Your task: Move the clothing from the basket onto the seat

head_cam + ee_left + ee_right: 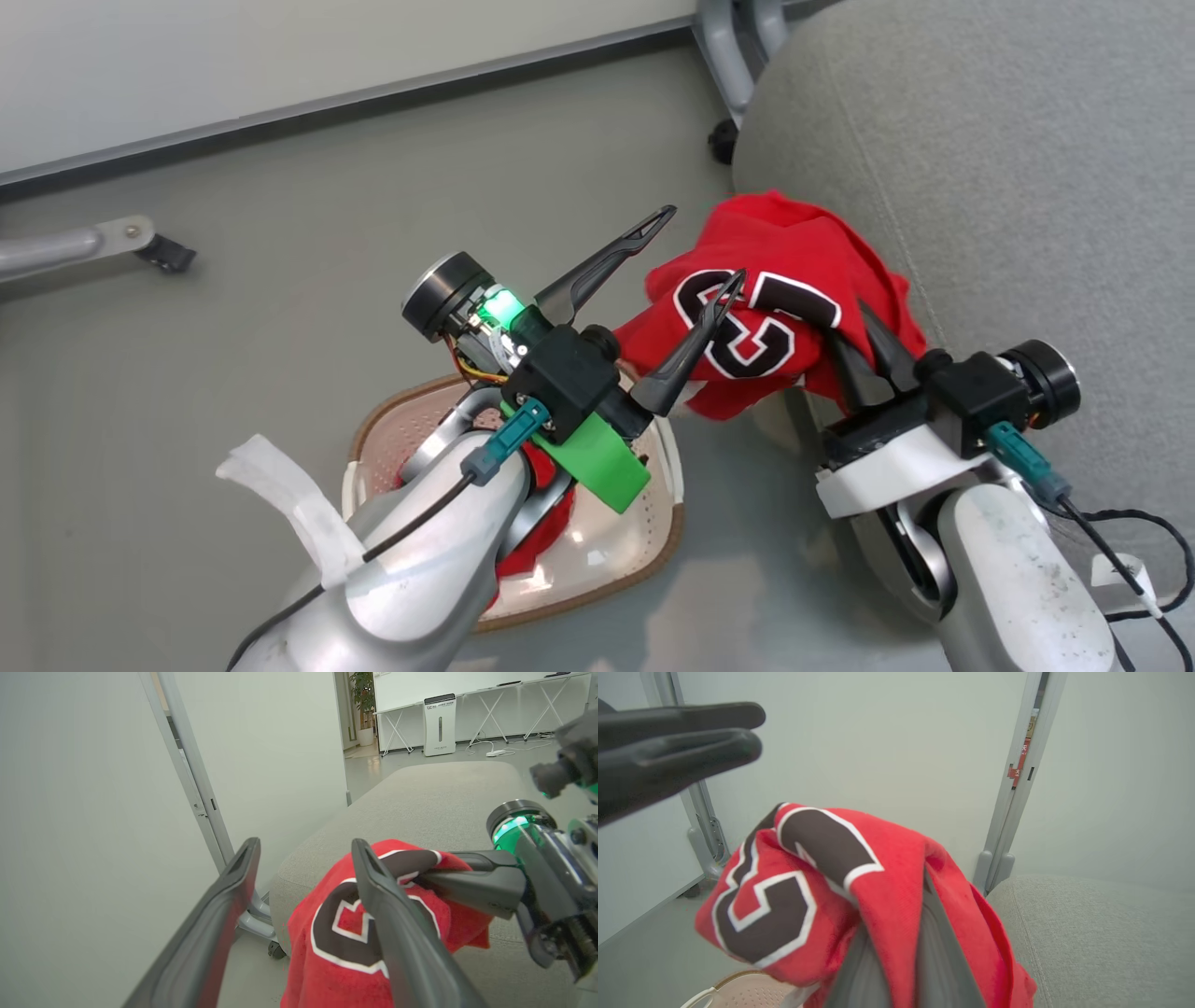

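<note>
The only writing that can be read is the number on the red jersey (794,271): two black, white-edged digits, creased by the folds, reading as "23". A small red sticker (1014,771) on a grey upright post bears white marks too small to read, and the logo on a white floor-standing unit (439,723) is also too small to read. There is one jersey, bunched and held up in the air beside the rounded edge of the grey seat (1027,168), not yet resting on it. The right gripper (854,341) is clamped on it, its two dark fingers together and buried in the cloth. The left gripper (698,250) stands wide apart with nothing between its two fingers, one of which crosses in front of the digits. On the floor below sits one cream perforated basket (658,546) with a brown rim, and a second piece of red clothing (527,555) lies inside it.
</note>
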`<state>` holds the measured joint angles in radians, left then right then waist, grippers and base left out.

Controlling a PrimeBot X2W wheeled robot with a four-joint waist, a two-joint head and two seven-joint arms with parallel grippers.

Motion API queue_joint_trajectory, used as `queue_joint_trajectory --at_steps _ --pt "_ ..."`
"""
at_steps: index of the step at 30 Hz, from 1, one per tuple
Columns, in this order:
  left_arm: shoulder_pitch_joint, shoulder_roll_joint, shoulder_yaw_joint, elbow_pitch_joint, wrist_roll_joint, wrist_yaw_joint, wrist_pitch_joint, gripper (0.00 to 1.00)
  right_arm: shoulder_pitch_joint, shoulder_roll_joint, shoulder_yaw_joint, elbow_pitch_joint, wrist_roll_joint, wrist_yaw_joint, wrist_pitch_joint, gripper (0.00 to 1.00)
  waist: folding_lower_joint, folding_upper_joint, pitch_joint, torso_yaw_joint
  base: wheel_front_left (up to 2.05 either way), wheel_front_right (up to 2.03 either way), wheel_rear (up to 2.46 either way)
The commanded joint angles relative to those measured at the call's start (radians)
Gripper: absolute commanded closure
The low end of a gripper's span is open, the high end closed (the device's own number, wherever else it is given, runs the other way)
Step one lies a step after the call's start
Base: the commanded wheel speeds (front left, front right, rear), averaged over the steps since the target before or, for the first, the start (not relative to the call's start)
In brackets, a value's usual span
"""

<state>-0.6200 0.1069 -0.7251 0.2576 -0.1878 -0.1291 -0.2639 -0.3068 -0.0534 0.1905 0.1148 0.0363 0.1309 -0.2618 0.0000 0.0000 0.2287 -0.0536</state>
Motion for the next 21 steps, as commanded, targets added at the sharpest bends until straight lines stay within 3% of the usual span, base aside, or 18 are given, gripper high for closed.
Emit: queue_joint_trajectory --at_steps 1,13,21 --pt "-0.02 0.007 -0.004 0.003 0.003 -0.002 -0.001 0.0 0.01 0.0 -0.015 -0.01 0.008 0.0 -0.005 1.0 0.0 0.0 0.036 -0.048 0.0 0.0 0.0" --pt "-0.056 0.034 -0.041 0.024 -0.005 -0.002 -0.001 0.0 0.025 0.002 -0.107 -0.045 0.038 0.0 -0.005 1.0 0.0 0.0 0.092 -0.187 0.0 0.0 0.0" --pt "-0.066 0.044 -0.058 0.034 -0.014 -0.002 -0.001 0.0 0.04 0.002 -0.135 -0.051 0.06 0.0 -0.005 1.0 0.0 0.0 0.102 -0.235 0.0 0.0 0.0"
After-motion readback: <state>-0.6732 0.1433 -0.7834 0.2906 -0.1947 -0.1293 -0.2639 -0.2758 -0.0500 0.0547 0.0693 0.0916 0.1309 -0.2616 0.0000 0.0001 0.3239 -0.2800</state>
